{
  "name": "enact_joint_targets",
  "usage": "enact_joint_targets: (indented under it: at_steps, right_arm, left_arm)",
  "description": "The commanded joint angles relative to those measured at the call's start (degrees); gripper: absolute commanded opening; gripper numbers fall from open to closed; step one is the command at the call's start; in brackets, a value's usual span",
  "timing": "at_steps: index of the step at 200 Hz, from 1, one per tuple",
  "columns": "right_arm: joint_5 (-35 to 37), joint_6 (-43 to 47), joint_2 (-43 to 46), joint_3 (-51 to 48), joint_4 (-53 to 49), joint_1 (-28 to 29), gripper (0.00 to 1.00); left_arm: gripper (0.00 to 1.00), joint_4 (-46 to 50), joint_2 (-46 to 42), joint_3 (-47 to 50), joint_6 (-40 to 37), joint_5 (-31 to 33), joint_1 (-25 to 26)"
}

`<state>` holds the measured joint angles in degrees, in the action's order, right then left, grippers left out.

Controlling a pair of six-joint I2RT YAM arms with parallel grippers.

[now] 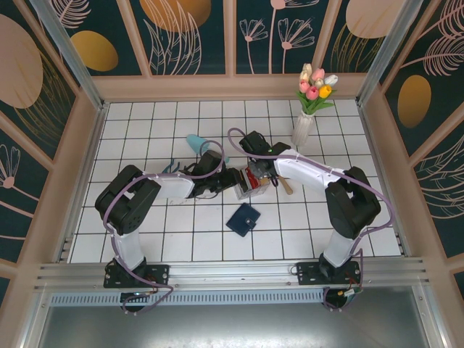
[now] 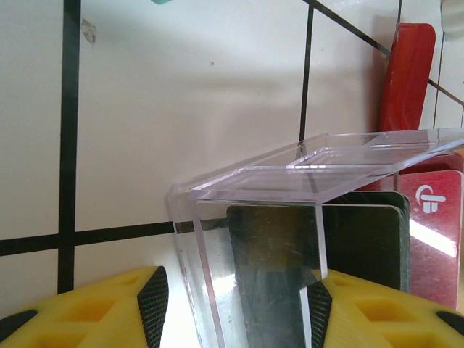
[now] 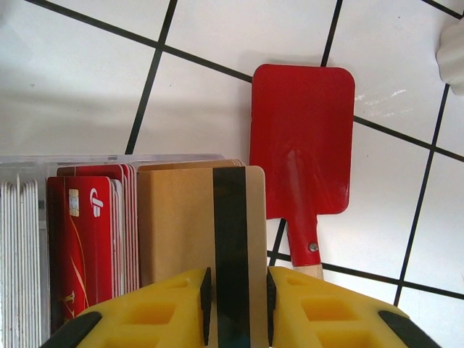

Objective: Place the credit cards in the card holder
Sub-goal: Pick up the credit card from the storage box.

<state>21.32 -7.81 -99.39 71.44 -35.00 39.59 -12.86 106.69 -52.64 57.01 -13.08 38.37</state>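
Your R pincer (image 3: pixel 233 297) is nipped shut on the gold-tan card (image 3: pixel 181 217), which stands upright in the clear rack (image 2: pixel 290 167), w/ red cards (image 3: pixel 80 232) just left of it. L pincer (image 2: pixel 235 304), half-spread, clamps the rack's end, black card (image 2: pixel 362 239) by its right pad. Card holder (image 1: pixel 243 219) lies on the bench (image 1: pixel 174 239), apart, base-side of both pincers.

We log bare tile on all sides of the card holder (image 1: pixel 244 218), with clear access from above. Mid-table is tight: the clear rack (image 1: pixel 254 181) is flanked by the left gripper (image 2: pixel 235 290) and right gripper (image 3: pixel 237 290), and their arms close off both sides. The credit cards (image 3: pixel 181 225) stand packed in the rack. The red shovel (image 3: pixel 301 138) lies just beside it on the right, with the vase (image 1: pixel 303 129) behind. A teal object (image 1: pixel 197 143) lies behind the left arm. We see open tile along the far rows.
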Motion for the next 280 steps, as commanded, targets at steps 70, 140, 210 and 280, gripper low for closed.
enact_joint_targets:
  at_steps: [70,140,210,280]
  right_arm:
    - [3.58,-0.42,2.49,2.11,-3.75,0.92,0.20]
    - [2.44,-0.92,4.24,2.36,-4.38,1.19,0.13]
    - [-8.87,-4.82,11.49,2.13,-2.55,0.75,0.06]
    - [-39.48,-14.00,29.37,-11.04,14.98,-9.98,0.02]
  left_arm:
    - [0.54,3.72,1.88,1.22,-1.12,0.43,-0.03]
    - [0.54,3.80,1.76,1.22,-1.11,0.52,0.00]
    - [0.62,3.43,-2.58,1.38,-2.25,-0.15,0.03]
    - [0.76,-3.20,-17.53,5.26,-0.51,1.39,0.01]
